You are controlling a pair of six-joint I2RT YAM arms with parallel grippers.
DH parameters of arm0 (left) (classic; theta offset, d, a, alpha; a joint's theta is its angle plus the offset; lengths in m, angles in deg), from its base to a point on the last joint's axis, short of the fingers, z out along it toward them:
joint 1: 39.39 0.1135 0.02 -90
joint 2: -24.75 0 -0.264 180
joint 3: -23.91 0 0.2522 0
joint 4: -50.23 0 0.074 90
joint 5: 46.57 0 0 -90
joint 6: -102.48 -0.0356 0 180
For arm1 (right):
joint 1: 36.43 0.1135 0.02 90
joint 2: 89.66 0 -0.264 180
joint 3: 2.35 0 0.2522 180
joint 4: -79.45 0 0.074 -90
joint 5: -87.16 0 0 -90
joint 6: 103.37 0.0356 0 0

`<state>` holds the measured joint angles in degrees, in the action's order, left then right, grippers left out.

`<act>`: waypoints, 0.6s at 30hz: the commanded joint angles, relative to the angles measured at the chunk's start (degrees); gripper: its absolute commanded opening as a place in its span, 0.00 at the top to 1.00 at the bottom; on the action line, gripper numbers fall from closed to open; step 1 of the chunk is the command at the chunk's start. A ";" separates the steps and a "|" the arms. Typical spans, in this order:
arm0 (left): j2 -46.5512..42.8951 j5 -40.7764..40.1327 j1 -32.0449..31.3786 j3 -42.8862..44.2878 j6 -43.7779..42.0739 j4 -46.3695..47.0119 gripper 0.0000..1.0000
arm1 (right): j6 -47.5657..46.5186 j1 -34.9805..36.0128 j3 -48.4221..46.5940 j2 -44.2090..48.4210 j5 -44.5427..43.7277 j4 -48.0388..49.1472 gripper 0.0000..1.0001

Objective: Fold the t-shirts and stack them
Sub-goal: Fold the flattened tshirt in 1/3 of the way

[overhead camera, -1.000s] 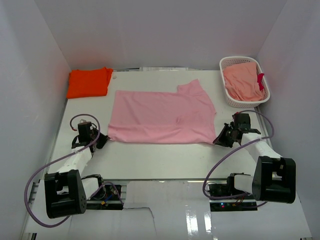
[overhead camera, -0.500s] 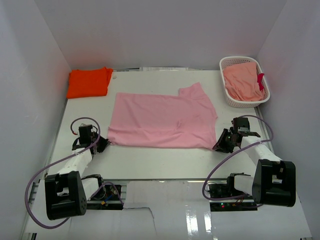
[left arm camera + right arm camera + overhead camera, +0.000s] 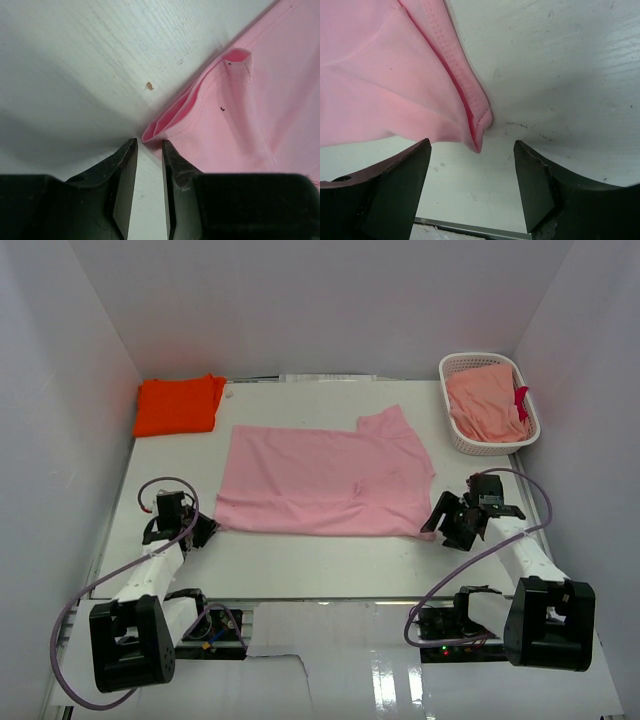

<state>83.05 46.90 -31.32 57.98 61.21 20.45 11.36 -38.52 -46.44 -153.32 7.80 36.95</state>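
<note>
Both claws have sprung apart within the last second and slid back toward you, after drawing the pink shirt [image 3: 320, 480] a little nearer across the table [image 3: 320, 565].

Nearest you on the left, the left claw [image 3: 148, 144] stands open only a crack and holds nothing. The shirt's near left corner, a doubled hem, lies on the table just ahead of its tips, close to them but free. On the right, the right claw [image 3: 472, 146] gapes far wider and is also empty. The near right corner rests loose between its two fingers [image 3: 400, 175], pinched by neither.

Beyond the claws, the pink shirt lies spread and mostly flat across the middle of the table, one sleeve poking out at its far right. The release looks like the end of a spreading pull, so the first fold probably comes next and you will need a fresh grip. Both near corners sit slightly bunched, which could carry a crease into that fold.

Farther back, the orange shirt [image 3: 178, 405] sits folded in the far left corner, well apart from the pink one and likely the base of the stack. At the far right, the white basket [image 3: 470, 445] holds a peach cloth [image 3: 488, 405].
</note>
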 commanded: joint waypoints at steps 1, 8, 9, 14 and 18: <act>-4.15 -5.20 0.10 2.53 0.05 -5.59 0.63 | -0.12 0.07 -2.98 3.61 -1.84 -3.78 0.27; -12.77 -7.78 0.10 8.59 -0.74 -9.48 0.63 | -3.19 0.07 -13.52 6.00 -2.74 -5.55 0.27; -12.86 -7.07 0.01 9.12 -1.18 -8.87 0.62 | -4.76 0.07 -14.66 5.13 -1.85 -5.02 0.27; -6.74 -1.12 0.10 13.42 -7.50 -2.11 0.61 | -7.33 0.07 -23.36 -1.18 2.63 -2.83 0.25; 1.79 9.70 0.01 15.10 -10.06 12.80 0.48 | -7.59 0.59 -28.02 -6.81 6.50 1.66 0.22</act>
<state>80.47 47.51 -31.27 70.73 54.68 22.05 5.55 -38.39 -70.76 -156.88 10.68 34.64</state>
